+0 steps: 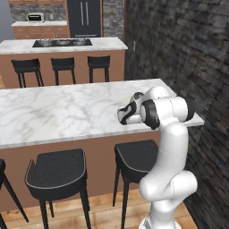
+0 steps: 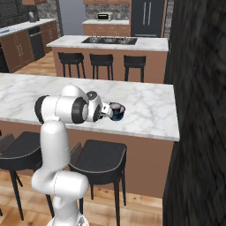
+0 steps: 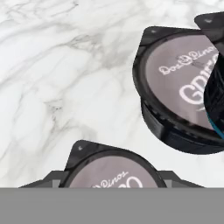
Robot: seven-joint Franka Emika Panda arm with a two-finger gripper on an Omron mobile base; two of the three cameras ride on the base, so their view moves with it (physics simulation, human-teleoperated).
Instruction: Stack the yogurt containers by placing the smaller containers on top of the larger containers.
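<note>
Hand view: 1 small yogurt cup [image 3: 114, 173] sits right at the bottom edge, directly under the hand, its lower half cut off. A 2nd, larger cup [image 3: 181, 87] is up and to the right, tilted in frame, close to the 1st but not touching it. A dark shape with a blue streak [image 3: 217, 98] overlaps it at the right edge; can't say what that is.

Right base view: the gripper [image 2: 107, 110] is low over the marble counter [image 2: 150, 106], next to a dark-blue blob. Honestly can't tell whether the fingers are open or gripping.

2 cups [image 3: 183, 87] apparently on counter [image 3: 52, 87]
</note>
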